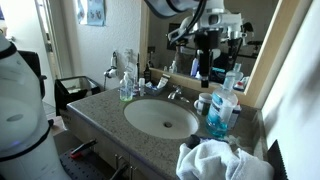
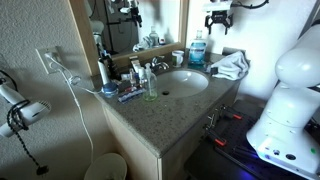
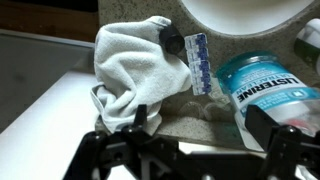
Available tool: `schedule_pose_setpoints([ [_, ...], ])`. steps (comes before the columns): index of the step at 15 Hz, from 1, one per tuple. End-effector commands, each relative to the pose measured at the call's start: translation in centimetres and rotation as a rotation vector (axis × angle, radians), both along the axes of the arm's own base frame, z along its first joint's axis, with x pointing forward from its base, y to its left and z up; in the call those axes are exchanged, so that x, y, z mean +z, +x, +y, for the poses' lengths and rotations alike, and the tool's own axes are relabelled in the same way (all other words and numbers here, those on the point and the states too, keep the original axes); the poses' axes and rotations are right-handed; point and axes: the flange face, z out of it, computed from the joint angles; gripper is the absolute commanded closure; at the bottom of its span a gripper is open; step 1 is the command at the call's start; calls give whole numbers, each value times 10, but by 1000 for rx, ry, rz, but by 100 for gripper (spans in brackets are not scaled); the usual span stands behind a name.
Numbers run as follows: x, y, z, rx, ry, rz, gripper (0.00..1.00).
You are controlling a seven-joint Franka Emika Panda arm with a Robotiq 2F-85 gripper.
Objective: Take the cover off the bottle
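The tall clear bottle (image 1: 217, 115) of blue liquid with a white label stands on the counter right of the sink, and shows in both exterior views (image 2: 198, 52). Its pale cover (image 2: 199, 35) sits on its top (image 1: 221, 90). My gripper (image 1: 205, 70) hangs open and empty beside the top of the bottle (image 2: 218, 20). In the wrist view the open fingers (image 3: 200, 128) frame the counter, with the bottle (image 3: 268, 88) to the right, near one finger. The cover is not clear in that view.
A crumpled white towel (image 3: 135, 70) lies on the counter next to the bottle (image 1: 215, 160). The sink basin (image 1: 160, 118) and faucet (image 1: 172, 93) are in the middle. Small pump bottles (image 1: 126, 88) stand at the far side. A mirror (image 1: 190, 25) backs the counter.
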Motion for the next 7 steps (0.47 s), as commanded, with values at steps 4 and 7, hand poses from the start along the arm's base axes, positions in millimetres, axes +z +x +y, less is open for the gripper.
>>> schedule_pose_setpoints([
  [4, 90, 10, 16, 165, -33, -29, 0],
  [7, 106, 18, 19, 223, -51, -40, 0],
])
